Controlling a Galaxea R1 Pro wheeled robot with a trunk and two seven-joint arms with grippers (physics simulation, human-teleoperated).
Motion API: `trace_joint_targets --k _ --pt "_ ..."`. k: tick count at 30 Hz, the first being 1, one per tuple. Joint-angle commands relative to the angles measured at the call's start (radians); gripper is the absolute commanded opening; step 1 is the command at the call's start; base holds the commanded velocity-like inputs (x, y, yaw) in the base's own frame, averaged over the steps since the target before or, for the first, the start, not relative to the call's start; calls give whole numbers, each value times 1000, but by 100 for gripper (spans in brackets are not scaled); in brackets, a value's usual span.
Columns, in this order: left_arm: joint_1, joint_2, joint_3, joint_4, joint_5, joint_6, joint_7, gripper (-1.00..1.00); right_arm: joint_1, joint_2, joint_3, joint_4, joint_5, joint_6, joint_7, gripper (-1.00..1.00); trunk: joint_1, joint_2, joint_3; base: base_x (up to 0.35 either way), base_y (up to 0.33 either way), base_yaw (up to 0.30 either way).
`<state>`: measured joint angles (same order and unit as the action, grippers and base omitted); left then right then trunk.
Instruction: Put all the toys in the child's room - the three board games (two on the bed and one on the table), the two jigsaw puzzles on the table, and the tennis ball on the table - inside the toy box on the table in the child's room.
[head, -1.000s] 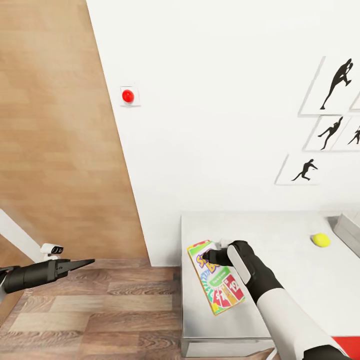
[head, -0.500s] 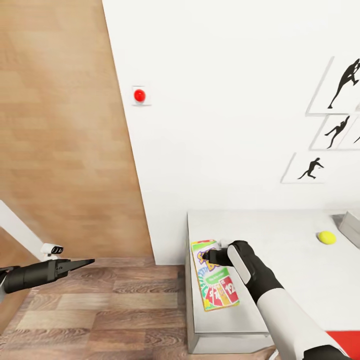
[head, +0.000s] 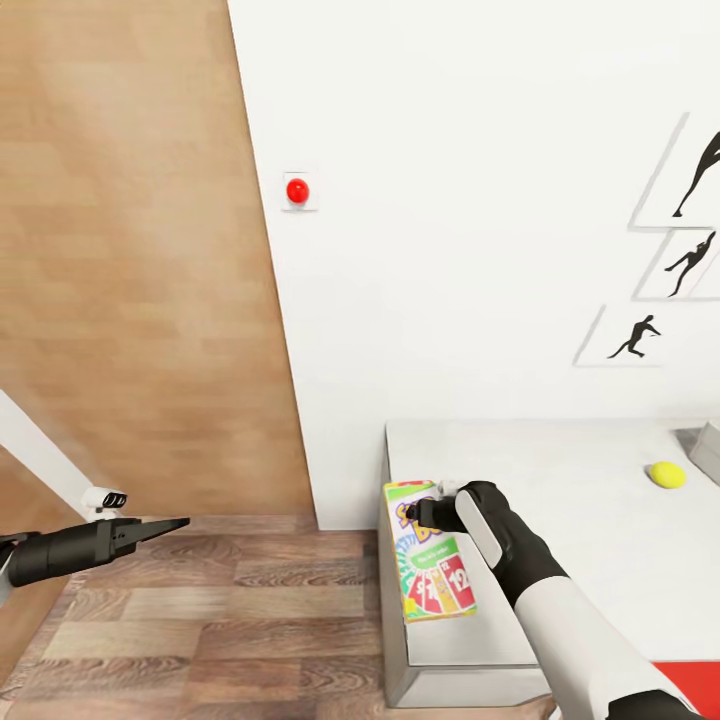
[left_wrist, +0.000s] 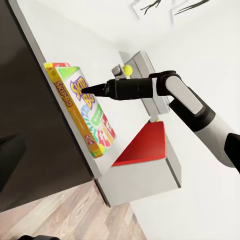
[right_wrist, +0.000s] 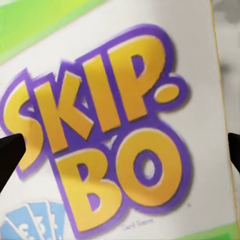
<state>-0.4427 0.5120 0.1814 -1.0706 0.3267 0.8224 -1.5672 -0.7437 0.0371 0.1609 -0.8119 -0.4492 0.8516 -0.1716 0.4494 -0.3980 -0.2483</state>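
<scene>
White wall (head: 480, 200) fills the background in the head view, with a wood-panel wall (head: 130, 250) at the far left and a wood-plank floor (head: 220, 620) below it. At the left, the left tool (head: 170, 524) hangs over the floor, well apart from the surface, and its two thin fingers stand wide apart. On the white wall sits a small plate with a red button (head: 297, 190). More to the right begins the pale grey surface (head: 560, 470), set against the wall. At its left edge lies the SKIP-BO board game (head: 432, 560), flat, with its long side along the edge. The right tool (head: 424, 513) is just over the upper part of this box; in the right wrist view the printed lid (right_wrist: 120, 125) is very close and the dark fingertips (right_wrist: 10, 152) stand wide apart at both sides, not clamped on it. In the left wrist view the right tool (left_wrist: 86, 90) points at the top of the box. Further right on the surface rests the tennis ball (head: 667, 474), and near it, at the picture's border, a corner of the grey toy box (head: 708, 446). Black figure pictures (head: 640, 340) hang on the wall above
</scene>
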Motion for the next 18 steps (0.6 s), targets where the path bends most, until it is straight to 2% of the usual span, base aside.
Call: trace_joint_targets --k 1,8,18 --pt "-1 0 0 0 0 11 -4 100 -1 0 2 -1 -11 3 -10 100 1 -2 -2 0 41 0" --pt "-1 0 -1 0 0 11 -4 100 -1 -2 2 -1 -11 3 -9 100 1 -2 -2 0 122 0" --pt "-1 0 -2 0 0 11 -4 100 -1 -6 2 -1 -11 3 -9 100 1 -2 -2 0 18 0"
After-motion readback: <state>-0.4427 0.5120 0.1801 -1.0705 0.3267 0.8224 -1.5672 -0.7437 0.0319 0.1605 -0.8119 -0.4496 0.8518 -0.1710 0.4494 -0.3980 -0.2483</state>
